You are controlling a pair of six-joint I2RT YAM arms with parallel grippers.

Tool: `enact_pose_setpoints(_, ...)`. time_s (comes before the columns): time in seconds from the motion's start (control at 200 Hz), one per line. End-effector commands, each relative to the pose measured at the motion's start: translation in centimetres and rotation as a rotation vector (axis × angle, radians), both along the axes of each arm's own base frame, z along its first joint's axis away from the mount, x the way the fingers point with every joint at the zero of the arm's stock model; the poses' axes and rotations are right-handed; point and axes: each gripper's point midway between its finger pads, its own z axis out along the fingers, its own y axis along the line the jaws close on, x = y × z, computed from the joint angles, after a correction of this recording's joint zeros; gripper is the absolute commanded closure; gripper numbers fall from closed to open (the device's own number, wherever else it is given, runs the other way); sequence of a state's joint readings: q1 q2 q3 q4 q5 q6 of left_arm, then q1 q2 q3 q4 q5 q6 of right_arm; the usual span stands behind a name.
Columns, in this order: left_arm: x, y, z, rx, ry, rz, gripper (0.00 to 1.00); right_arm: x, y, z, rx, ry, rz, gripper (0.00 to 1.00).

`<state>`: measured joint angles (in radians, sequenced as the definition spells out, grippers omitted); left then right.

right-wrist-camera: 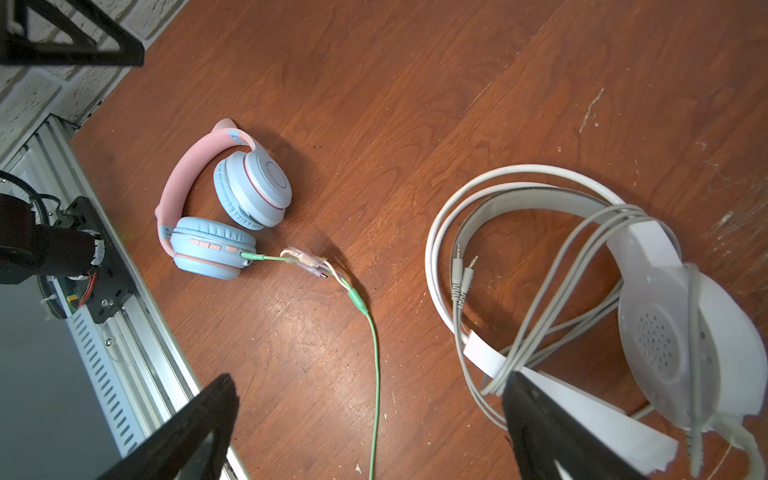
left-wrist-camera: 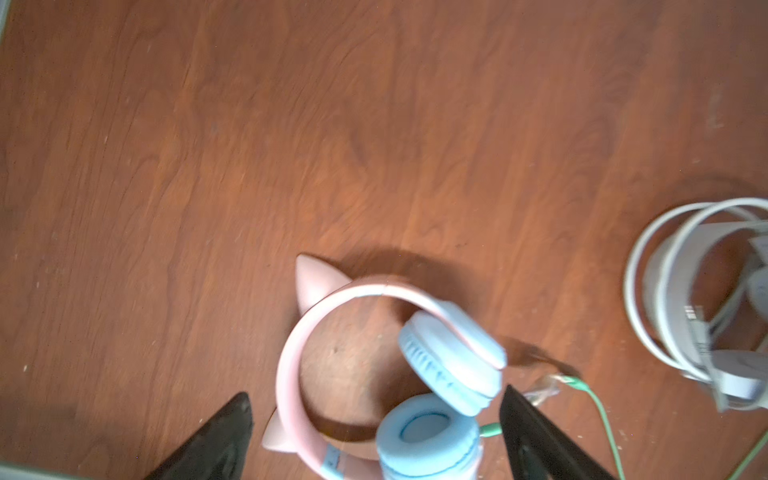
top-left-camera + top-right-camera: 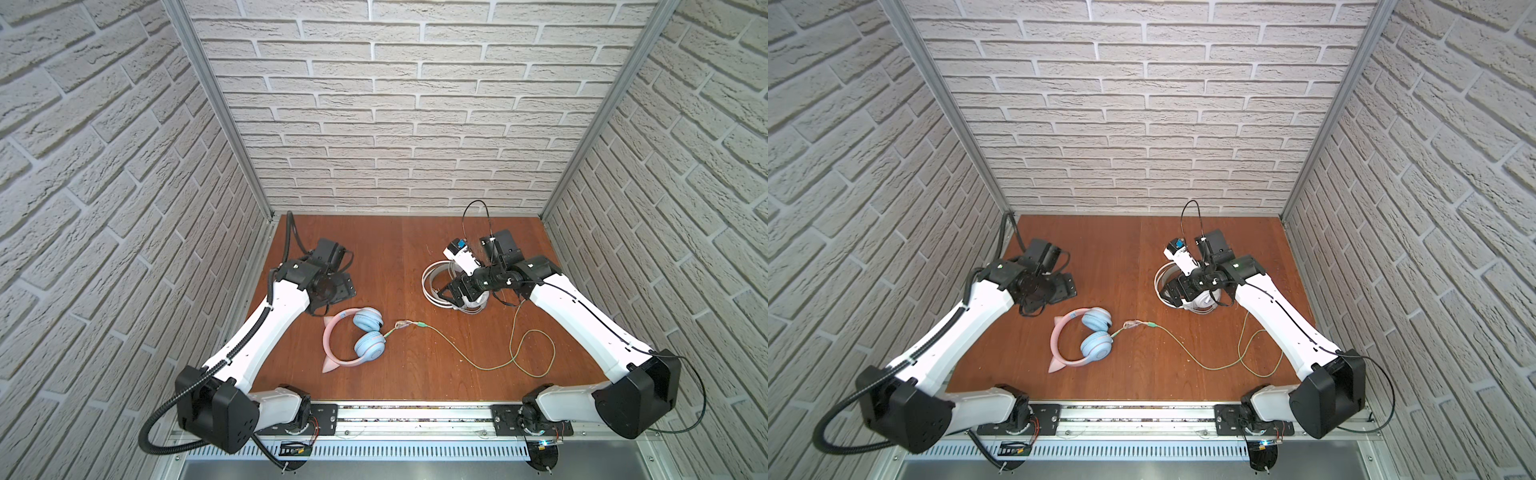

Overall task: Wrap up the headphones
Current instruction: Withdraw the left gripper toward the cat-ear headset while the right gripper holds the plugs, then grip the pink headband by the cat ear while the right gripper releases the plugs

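The pink cat-ear headphones (image 3: 353,340) with light blue earcups lie flat on the wooden table, left of centre. Their green cable (image 3: 478,365) trails right and ends in a loose loop. The white headphones (image 3: 434,284) lie at the back right, their pale cable (image 1: 540,299) looped round the headband. My left gripper (image 2: 376,395) hovers open above the pink pair (image 2: 395,374), holding nothing. My right gripper (image 1: 372,378) is open too, over the table. One of its fingers (image 1: 552,432) is beside the white headband (image 1: 519,178), and the green cable (image 1: 376,374) runs beneath the gap.
A taped bundle with a small plug (image 1: 307,264) sits on the green cable near the blue earcup. Brick-pattern walls close in three sides. An aluminium rail (image 3: 415,415) carrying both arm bases runs along the front edge.
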<state>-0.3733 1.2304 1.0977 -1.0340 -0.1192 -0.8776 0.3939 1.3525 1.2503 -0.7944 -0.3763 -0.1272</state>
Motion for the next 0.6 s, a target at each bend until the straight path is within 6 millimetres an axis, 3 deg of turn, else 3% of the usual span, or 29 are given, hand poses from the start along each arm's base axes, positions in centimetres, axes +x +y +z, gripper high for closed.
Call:
enact_pose_setpoints(0.0, -3.3, 1.1, -3.7, -0.012, 0.125, 0.061, 0.1, 0.3, 1.0, 0.1, 0.022, -0.033, 0.009, 0.0)
enact_pose_setpoints(0.145, -5.4, 2.2, -8.1, -0.015, 0.217, 0.133, 0.18, 0.0, 1.9, -0.1, 0.052, -0.052, 0.003, 0.0)
enact_pose_setpoints(0.25, -5.8, 2.7, -10.3, -0.025, 0.255, 0.164, 0.22, -0.4, 1.9, -0.4, 0.065, -0.061, -0.01, 0.0)
enact_pose_setpoints(0.395, -4.9, 3.0, -11.9, -0.013, 0.256, 0.175, 0.28, -0.8, 1.4, -1.2, 0.048, -0.05, -0.029, 0.0)
enact_pose_setpoints(0.595, -3.3, 2.3, -13.2, -0.033, 0.235, 0.154, 0.44, -0.7, 0.9, -1.5, 0.026, -0.059, -0.047, 0.0)
